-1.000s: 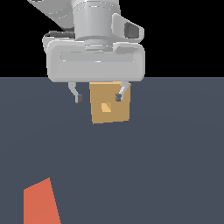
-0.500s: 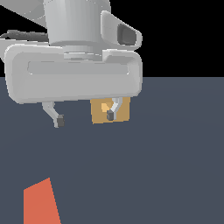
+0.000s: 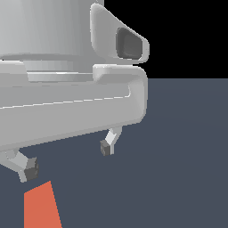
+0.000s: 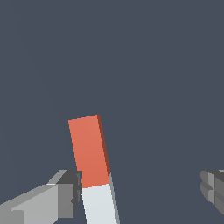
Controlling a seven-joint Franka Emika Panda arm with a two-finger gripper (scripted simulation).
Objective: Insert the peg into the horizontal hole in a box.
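Observation:
My gripper (image 3: 67, 159) fills most of the exterior view, hanging over the dark floor with its jaws wide apart and nothing between them. The orange-red end of the peg (image 3: 41, 208) pokes into that view at the lower left, just below one fingertip (image 3: 29, 171). In the wrist view the peg (image 4: 91, 153) lies flat on the floor, orange-red at one end and pale grey-white at the other. It sits below the open gripper (image 4: 140, 190), right beside one finger (image 4: 61, 197) and far from the other. The box and its hole are hidden.
Only the flat dark grey floor (image 3: 187, 169) surrounds the peg, with black background beyond its far edge.
The gripper has come nearer the camera and toward the exterior view's left, down over the peg. It now covers the tan box, which showed between its fingers before.

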